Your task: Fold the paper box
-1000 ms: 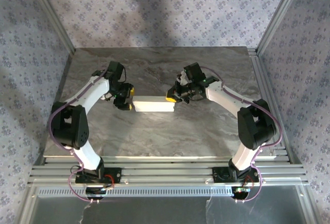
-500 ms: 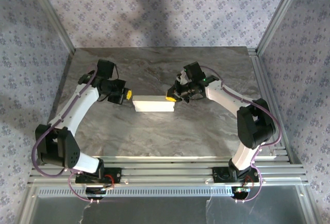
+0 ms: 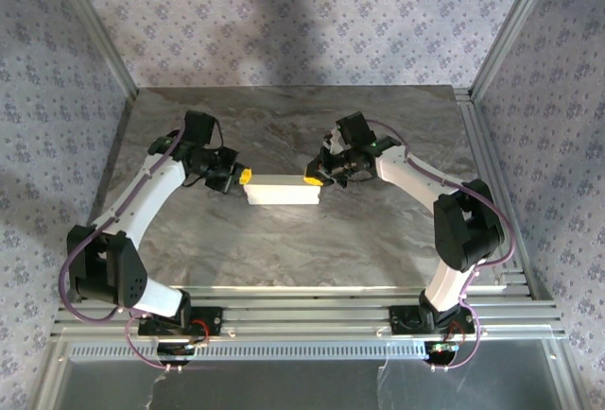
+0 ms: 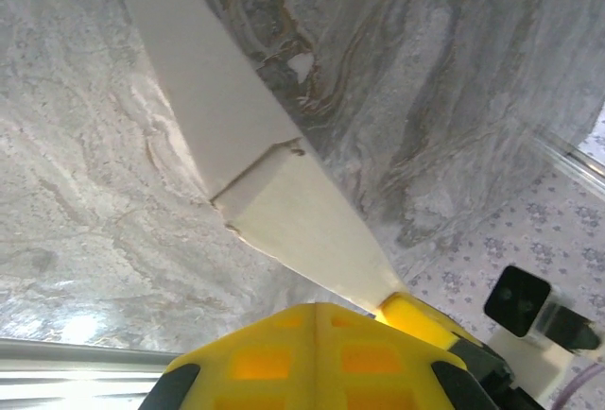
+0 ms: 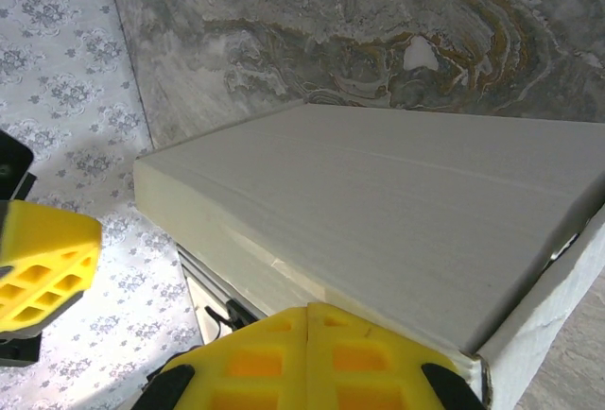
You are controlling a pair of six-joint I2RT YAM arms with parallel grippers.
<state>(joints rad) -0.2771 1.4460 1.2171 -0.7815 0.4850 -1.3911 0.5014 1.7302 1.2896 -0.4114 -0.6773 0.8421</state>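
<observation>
Top external view shows the paper box [image 3: 282, 189] lying in the middle of the surface [image 3: 284, 249], left jaws and right jaws each pressed together at its opposite ends, so an uneven push could probably skew it or crumple an end flap.

The paper box [image 3: 282, 189] is smooth, matt white thin cardboard with creased folds. The bench [image 3: 284, 249] has a grey marble-patterned top with a soft sheen. The left pincer [image 4: 317, 314] and right pincer [image 5: 308, 312] are yellow moulded plastic, slightly glossy. The frame rails [image 3: 302, 320] are brushed aluminium.
</observation>
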